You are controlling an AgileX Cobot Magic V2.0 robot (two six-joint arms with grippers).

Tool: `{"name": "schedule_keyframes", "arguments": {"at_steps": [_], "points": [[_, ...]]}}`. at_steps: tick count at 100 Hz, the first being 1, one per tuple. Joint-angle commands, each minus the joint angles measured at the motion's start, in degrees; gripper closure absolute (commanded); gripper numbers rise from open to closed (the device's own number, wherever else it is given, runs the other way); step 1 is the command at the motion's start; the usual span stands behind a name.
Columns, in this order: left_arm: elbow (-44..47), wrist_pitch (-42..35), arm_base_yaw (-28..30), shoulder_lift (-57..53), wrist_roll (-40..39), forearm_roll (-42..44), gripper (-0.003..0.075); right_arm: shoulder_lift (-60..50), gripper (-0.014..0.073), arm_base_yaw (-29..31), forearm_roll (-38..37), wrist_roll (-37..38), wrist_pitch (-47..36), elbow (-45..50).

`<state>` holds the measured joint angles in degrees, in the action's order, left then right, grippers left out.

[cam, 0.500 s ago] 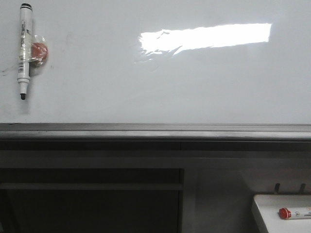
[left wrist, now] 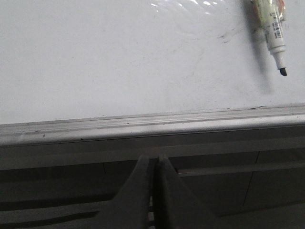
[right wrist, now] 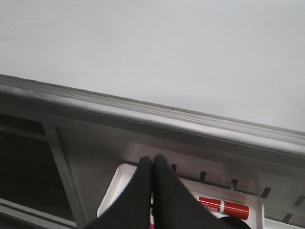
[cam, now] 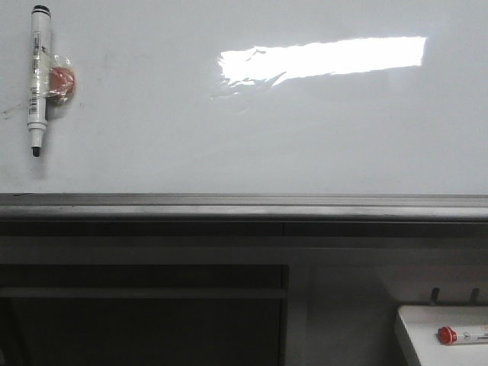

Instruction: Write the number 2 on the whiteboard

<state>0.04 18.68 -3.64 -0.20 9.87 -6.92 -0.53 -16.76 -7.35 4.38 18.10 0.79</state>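
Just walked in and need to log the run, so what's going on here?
Nothing is being handled yet. The whiteboard carries no digit, only faint smudges. A black-tipped marker hangs uncapped on its upper left beside a red magnet. A red-capped marker lies in the small white tray at lower right. The left claw and the right claw are both shut and empty, low beneath the board's metal rail, the right one over the tray.

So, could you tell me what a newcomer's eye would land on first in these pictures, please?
Probably the bright rectangular light reflection high on the whiteboard, which bears no digit yet. Next, the black-tipped marker stuck upright at the board's upper left beside a red magnet, and the red-capped marker lying in the white tray at lower right.
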Motion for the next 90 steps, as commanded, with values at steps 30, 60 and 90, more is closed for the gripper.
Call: {"name": "schedule_keyframes", "arguments": {"at_steps": [30,60,90], "points": [[0.57,-4.07,0.13,-1.65,0.02,-0.62,0.0741,-1.26,0.0664,0.33,-0.61,-0.16,-1.34,1.46],[0.57,-4.7,0.13,-1.55,0.02,-1.54,0.0741,-1.26,0.0664,0.33,-2.76,-0.16,-9.0,1.46],[0.57,-11.93,0.13,-1.55,0.02,-48.65,0.0741,-1.26,0.0664,0.33,14.88,-0.16,-37.78,1.46]]}}
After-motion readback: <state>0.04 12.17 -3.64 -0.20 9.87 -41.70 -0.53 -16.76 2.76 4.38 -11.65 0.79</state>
